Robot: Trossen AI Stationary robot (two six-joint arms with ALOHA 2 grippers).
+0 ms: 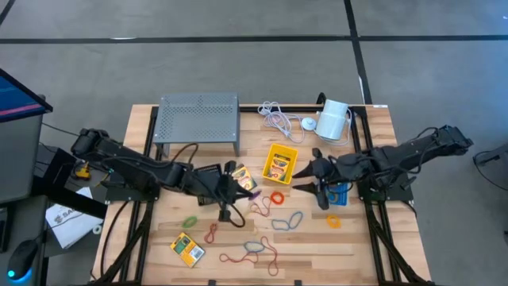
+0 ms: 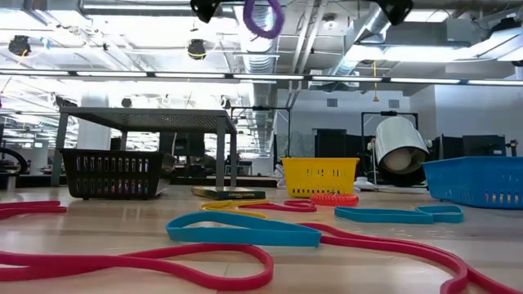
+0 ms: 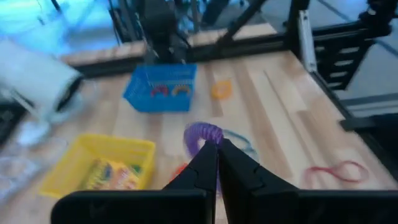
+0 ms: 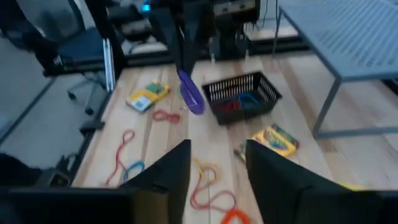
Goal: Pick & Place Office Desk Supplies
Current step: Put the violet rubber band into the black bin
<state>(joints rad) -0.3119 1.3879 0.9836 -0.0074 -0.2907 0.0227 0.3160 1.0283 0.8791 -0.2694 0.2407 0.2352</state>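
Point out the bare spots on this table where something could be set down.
Bare wood shows in front of the blue bin, past the orange rubber band, and left of the green rubber band. The middle, around the red rubber band and blue rubber band, is crowded.

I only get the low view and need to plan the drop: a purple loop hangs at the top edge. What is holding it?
Observer: The left gripper, shut on the purple loop.
Operator: Is it over the black bin?
Observer: Seemingly not; in the right wrist view it hangs beside the black bin.
Operator: Anything in that bin?
Observer: A red loop and a blue loop.
Operator: And the other arm?
Observer: The right gripper is open and empty, beside the yellow bin.
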